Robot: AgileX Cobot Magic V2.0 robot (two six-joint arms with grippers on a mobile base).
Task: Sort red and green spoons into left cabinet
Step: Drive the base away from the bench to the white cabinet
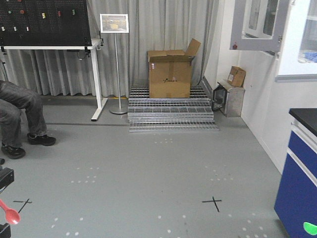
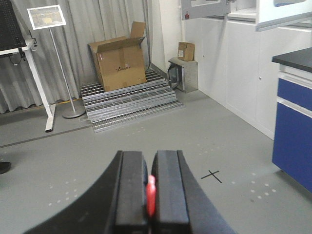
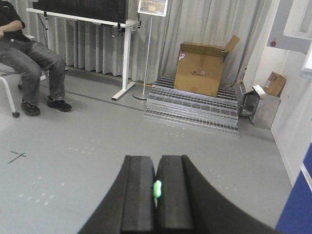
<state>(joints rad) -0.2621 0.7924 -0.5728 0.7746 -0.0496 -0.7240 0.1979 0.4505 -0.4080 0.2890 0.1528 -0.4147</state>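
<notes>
While both spoons had yet to reach the left cabinet, which showed at the upper right of the front view, each was kept pinched by its handle rather than set down, which I judged to be a carrying hold. The red spoon (image 1: pixel 9 212) sat between the two black fingers (image 2: pixel 130 192) of the left gripper (image 2: pixel 148 187). Only a thin red strip showed in the seam where the pads clamped on it, and its oval bowl stuck out clear of them, above the floor, at the lower left edge of the front view. The green spoon (image 3: pixel 157 189) was gripped the same way, a small green sliver squeezed in the narrow slit between the fingers (image 3: pixel 171 195) of the right gripper (image 3: pixel 156 183). What looked like its bowl peeped in at the bottom right corner of the front view, over the blue-fronted counter unit (image 1: pixel 299 188).

Ahead of both pairs of fingers lay bare grey floor with a taped cross mark (image 1: pixel 213 202). Well beyond that stood an open cardboard box (image 1: pixel 170 73) on a stack of metal gratings (image 1: pixel 171 110). A seated person (image 3: pixel 29 58) was far off to the left of the right fingers. No shelf was near either spoon, so sorting seemed not yet begun
</notes>
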